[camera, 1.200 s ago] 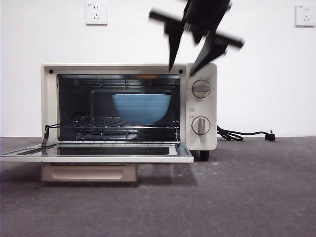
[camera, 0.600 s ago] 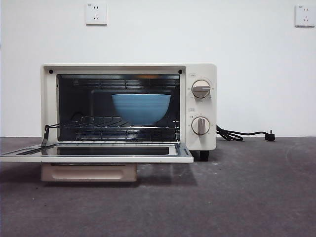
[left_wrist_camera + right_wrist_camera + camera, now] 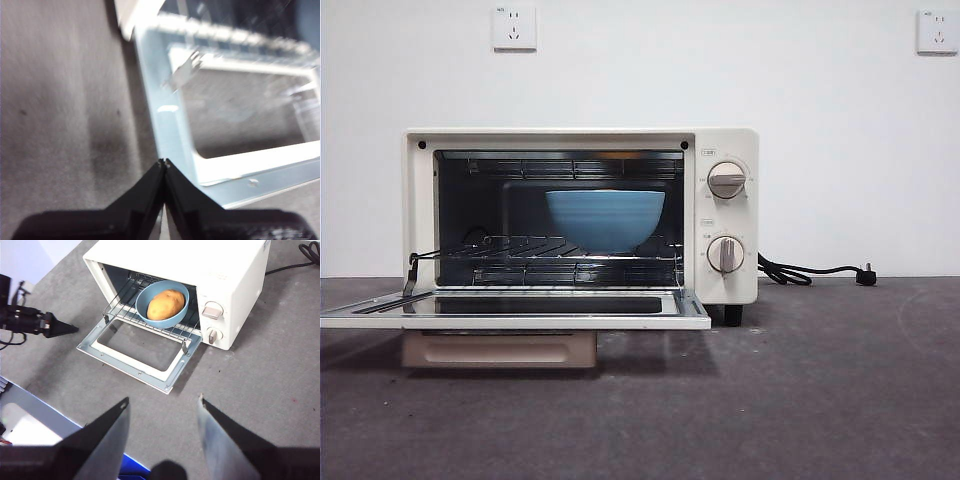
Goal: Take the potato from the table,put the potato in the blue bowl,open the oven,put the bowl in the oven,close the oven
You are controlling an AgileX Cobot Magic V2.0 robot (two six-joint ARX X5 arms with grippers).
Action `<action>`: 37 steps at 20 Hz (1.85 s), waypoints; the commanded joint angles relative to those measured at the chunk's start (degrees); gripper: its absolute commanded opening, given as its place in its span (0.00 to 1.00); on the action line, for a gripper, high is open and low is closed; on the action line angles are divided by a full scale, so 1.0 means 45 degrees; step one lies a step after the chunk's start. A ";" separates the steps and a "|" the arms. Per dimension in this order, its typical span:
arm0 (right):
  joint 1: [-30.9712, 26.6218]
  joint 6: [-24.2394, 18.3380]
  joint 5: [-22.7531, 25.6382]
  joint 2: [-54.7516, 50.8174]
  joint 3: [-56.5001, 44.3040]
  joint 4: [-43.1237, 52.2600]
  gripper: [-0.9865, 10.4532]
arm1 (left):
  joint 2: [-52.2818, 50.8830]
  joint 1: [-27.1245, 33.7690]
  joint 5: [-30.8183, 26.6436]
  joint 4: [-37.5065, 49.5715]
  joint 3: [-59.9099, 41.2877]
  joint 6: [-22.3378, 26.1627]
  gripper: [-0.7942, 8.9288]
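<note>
Both hands are off the work. The potato [image 3: 165, 304] lies in the blue bowl [image 3: 605, 220], which sits on the rack inside the oven [image 3: 725, 215], door dropped flat. The left hand [image 3: 163, 162] hovers clenched beside the door's corner above the bench [image 3: 820, 400]. The right hand [image 3: 162, 405] hangs released, high over the bench.

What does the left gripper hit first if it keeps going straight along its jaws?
Probably the open oven door: the left gripper, jaws shut, points at the door's metal frame edge just ahead. Depth is unclear, so it might skim the table beside the frame instead.
</note>
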 commanded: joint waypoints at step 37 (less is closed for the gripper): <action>0.0029 0.0704 0.0029 0.0029 0.0015 -0.0364 0.28 | 0.3167 -0.0306 0.4323 0.3351 0.3555 -0.1637 0.07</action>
